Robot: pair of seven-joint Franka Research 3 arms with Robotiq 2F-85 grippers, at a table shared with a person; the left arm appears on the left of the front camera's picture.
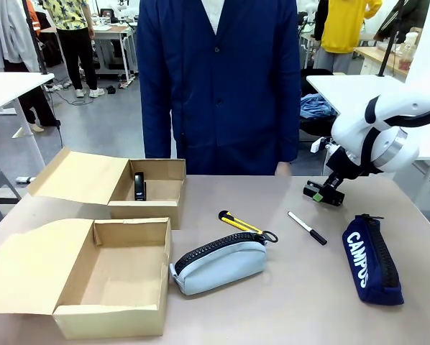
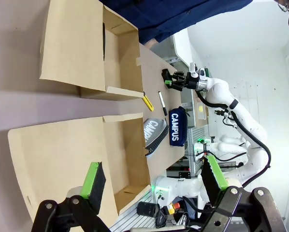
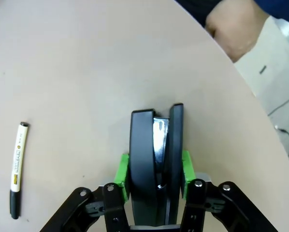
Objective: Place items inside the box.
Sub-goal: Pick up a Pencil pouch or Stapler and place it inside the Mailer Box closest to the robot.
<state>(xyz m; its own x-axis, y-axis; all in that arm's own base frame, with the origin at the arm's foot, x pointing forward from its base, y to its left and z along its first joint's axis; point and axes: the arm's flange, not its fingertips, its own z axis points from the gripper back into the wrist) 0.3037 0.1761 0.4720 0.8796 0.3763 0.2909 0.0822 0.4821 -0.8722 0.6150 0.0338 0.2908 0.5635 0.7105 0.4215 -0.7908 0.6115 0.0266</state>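
My right jaws grip the stapler (image 3: pixel 155 164), centre right of the front view; left jaws stand open, empty. Box (image 1: pixel 111 321), lower left, holds nothing yet. Grey pouch (image 1: pixel 218 266), knife (image 1: pixel 238 222), marker (image 1: pixel 307 228), navy pouch (image 1: pixel 372 260) wait on the tabletop (image 1: pixel 287 309).

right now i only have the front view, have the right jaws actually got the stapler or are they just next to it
Observer: Yes. In the right wrist view the right gripper has its jaws shut on the black stapler, with a green pad pressed against each side.
Operator: ok and where's the left arm
Observer: In the left wrist view the left gripper hangs with its jaws wide open off to the side of the near box, which has nothing in it.
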